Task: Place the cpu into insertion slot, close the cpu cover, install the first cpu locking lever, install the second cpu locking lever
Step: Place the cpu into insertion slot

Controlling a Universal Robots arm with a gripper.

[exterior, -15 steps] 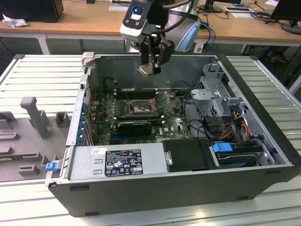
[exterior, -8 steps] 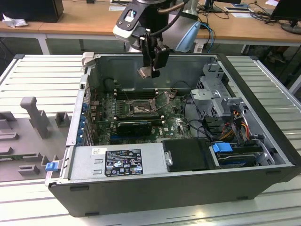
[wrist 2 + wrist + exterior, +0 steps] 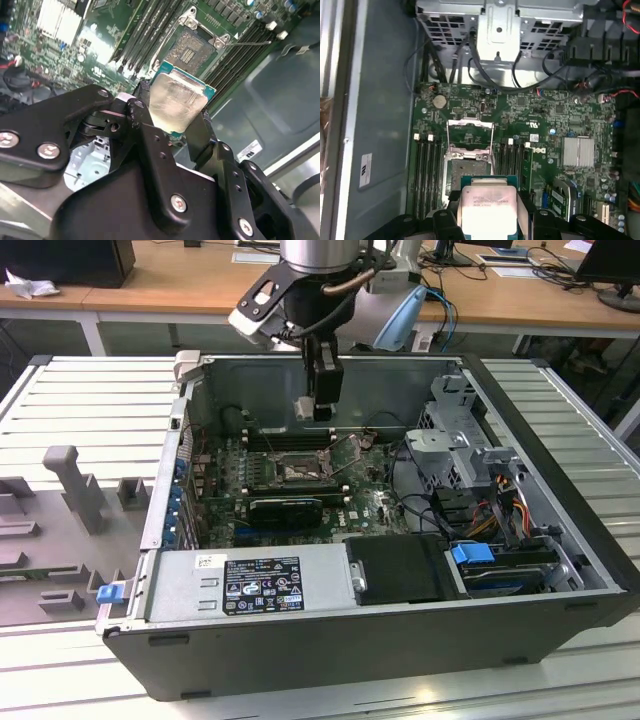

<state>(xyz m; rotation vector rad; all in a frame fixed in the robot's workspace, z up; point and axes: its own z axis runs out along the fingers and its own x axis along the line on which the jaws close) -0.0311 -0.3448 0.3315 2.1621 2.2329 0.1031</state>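
Note:
My gripper (image 3: pixel 175 114) is shut on the cpu (image 3: pixel 177 100), a small square chip with a pale silvery face and a green edge, clamped between the two black fingers (image 3: pixel 145 100). In the exterior view the gripper (image 3: pixel 318 412) hangs inside the open computer case, a little above and behind the insertion slot (image 3: pixel 297 469). The first wrist view shows the cpu (image 3: pixel 487 206) above the near edge of the insertion slot (image 3: pixel 468 169), apart from it. The dark pin field lies bare. The cpu cover (image 3: pixel 470 131) stands swung open at the socket's far side, with thin wire levers (image 3: pixel 493 142) raised beside it.
Long black RAM slots (image 3: pixel 426 172) flank the socket on both sides. A black graphics card (image 3: pixel 285 508) lies in front of it, with a drive cage (image 3: pixel 450 440) and cables (image 3: pixel 500 502) at the exterior view's right. The case walls (image 3: pixel 180 440) enclose the board.

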